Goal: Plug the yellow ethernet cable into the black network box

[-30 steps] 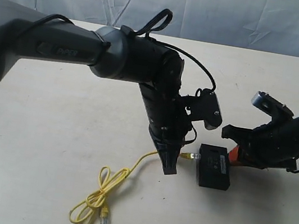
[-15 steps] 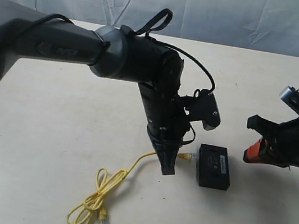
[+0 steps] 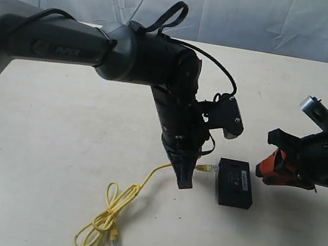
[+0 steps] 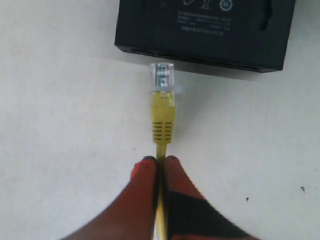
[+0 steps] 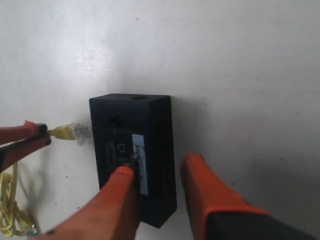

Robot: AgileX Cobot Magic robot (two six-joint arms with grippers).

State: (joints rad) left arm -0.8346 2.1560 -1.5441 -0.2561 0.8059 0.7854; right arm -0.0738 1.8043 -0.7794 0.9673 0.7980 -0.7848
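Yellow ethernet cable lies looped on the tabletop at left. The left pincer pinches it behind its clear plug, just short of the black network box. The right pincer gapes empty, right of the box.

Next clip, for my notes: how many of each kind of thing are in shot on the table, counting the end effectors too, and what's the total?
yellow ethernet cable: 1
black network box: 1
end effectors: 2 (left end effector, right end effector)
Total: 4
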